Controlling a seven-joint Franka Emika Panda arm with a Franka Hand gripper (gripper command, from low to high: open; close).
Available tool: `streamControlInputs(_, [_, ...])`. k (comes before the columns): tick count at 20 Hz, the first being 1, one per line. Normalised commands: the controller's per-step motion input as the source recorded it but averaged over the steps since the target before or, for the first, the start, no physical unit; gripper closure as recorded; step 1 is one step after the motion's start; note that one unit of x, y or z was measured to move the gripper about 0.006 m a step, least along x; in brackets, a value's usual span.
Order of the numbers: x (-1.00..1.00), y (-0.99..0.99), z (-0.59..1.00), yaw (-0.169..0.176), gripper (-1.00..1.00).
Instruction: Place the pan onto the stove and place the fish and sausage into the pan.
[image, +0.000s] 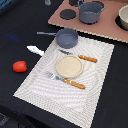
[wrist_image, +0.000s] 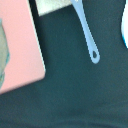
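The blue-grey pan (image: 67, 37) sits on the far corner of the striped placemat (image: 70, 92), its thin handle (image: 46, 33) pointing to the exterior view's left. The pinkish-brown stove (image: 102, 27) lies behind it, apart from the pan. The white fish (image: 35, 50) and the red sausage (image: 20, 66) lie on the dark table to the left of the placemat. The wrist view shows the pan's handle (wrist_image: 88, 36), an edge of the stove (wrist_image: 20, 45) and a sliver of the fish (wrist_image: 125, 30). The gripper's tip shows at the top edge of the exterior view.
A grey pot (image: 90, 12) stands on the stove beside a black burner disc (image: 67, 14). Another vessel (image: 123, 18) is at the stove's right end. On the placemat lie a beige plate (image: 68, 66), a wooden-handled knife (image: 83, 58) and a fork (image: 66, 80).
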Motion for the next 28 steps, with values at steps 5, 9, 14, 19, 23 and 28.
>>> streamControlInputs(5, [0.35,-0.18,-0.43,-0.115,-1.00])
streamControlInputs(9, [0.28,-0.06,-0.54,-0.046,-1.00])
streamControlInputs(14, [0.28,-0.03,-0.51,-0.028,-1.00])
streamControlInputs(19, [0.16,-0.04,-0.39,-0.033,-1.00])
streamControlInputs(23, [0.20,-0.01,-0.27,-0.044,-1.00])
streamControlInputs(28, [0.16,0.00,-0.32,-0.040,-1.00])
